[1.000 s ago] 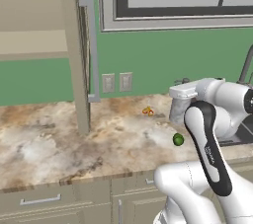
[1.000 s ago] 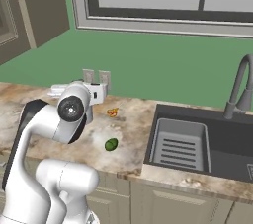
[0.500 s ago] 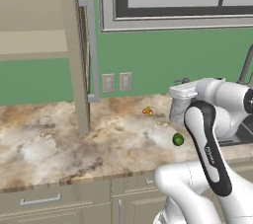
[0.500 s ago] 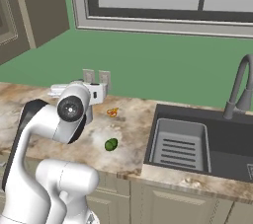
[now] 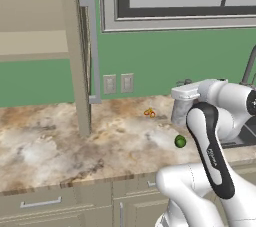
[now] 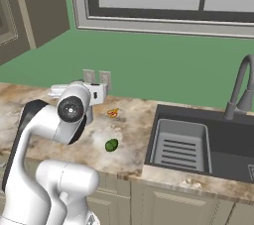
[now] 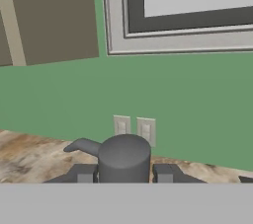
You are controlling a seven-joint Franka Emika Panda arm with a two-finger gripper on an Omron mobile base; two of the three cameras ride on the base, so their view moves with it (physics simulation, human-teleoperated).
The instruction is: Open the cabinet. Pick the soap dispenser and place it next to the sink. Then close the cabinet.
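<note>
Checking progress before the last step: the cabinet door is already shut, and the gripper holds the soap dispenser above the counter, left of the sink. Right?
Not quite. The left base view shows the cabinet door open, edge-on. The rest stands: the gripper is shut on the soap dispenser above the counter, left of the sink.

No readable text, labels, brands, numbers or signs, faint marking on robot arm (image 5: 212,158) illegible

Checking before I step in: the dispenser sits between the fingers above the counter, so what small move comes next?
Probably move it right, closer to the sink, before lowering it. The gripper is shut on the soap dispenser over the counter left of the sink, so it should be set down before the fingers open.
</note>
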